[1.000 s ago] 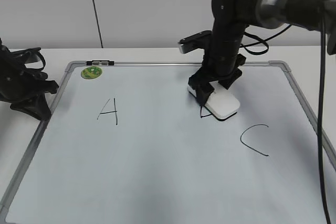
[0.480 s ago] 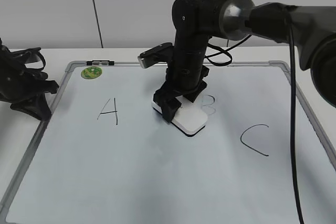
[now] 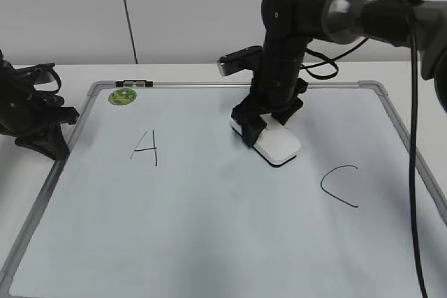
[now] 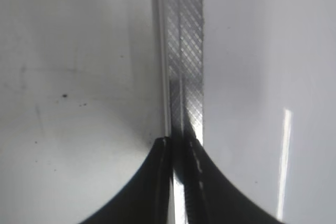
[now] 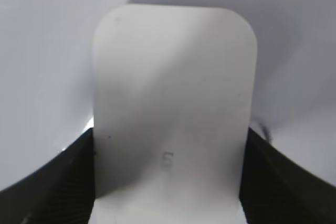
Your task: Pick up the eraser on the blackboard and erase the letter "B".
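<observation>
Right gripper (image 3: 260, 128) pinches the eraser (image 3: 277, 145) by its two long sides; in the right wrist view the dark fingers (image 5: 55, 184) press against both edges of the white block (image 5: 170, 114), only their rear cut off by the frame bottom. Eraser sits flat on the blackboard (image 3: 209, 242), mid-board, slightly right of centre, far half. Its underside is hidden. The letter "B" can't be made out: the spot is covered by the eraser and gripper, so can't tell how much ink is there. "A" (image 3: 144, 149) is left of the eraser, "C" (image 3: 339, 185) near-right, both well apart from it. Green magnet (image 3: 122, 95) at the far-left corner. Left gripper (image 3: 43, 132) rests at the board's left frame edge; the left wrist view shows its tips (image 4: 178, 182) close together over the metal frame (image 4: 185, 51), only a thin gap between them, nothing held.
</observation>
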`<action>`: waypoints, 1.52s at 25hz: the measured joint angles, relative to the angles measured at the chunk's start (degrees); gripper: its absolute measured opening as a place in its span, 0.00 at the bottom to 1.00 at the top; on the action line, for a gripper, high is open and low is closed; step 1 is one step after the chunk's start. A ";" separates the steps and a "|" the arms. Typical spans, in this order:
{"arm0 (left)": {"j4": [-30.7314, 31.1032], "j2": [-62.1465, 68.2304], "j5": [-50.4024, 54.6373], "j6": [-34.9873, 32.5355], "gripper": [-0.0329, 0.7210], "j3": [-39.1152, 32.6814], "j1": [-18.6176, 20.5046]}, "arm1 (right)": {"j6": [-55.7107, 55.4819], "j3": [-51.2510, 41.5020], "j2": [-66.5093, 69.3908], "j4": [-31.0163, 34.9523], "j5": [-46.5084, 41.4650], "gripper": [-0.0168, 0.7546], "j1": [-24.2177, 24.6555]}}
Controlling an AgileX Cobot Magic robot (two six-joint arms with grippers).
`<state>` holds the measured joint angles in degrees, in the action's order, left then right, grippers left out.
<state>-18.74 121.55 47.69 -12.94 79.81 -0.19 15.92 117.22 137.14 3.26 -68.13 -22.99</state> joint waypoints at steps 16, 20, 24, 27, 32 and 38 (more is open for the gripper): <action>-0.13 0.03 0.09 0.00 0.08 0.00 0.00 | -3.46 0.13 0.00 0.12 0.82 0.72 9.55; -0.13 0.12 0.09 0.00 0.08 0.00 0.00 | -4.04 0.17 0.00 -0.71 0.75 0.72 9.63; -0.13 0.12 0.09 0.00 0.08 0.00 0.00 | -3.93 1.94 0.43 -0.13 -0.82 0.72 9.77; -0.13 0.12 0.09 0.00 0.08 0.00 0.00 | -3.47 5.81 0.93 -0.13 -2.14 0.72 10.12; -0.13 0.12 0.09 0.00 0.08 0.00 0.00 | -3.25 9.19 -2.58 -0.13 -2.26 0.72 10.34; -0.13 0.12 0.09 0.00 0.08 0.00 0.00 | -4.21 3.43 -10.90 -2.03 -2.33 0.72 10.59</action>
<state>-18.87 121.67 47.79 -12.94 79.81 -0.19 11.71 120.65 126.24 1.23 -70.46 -12.40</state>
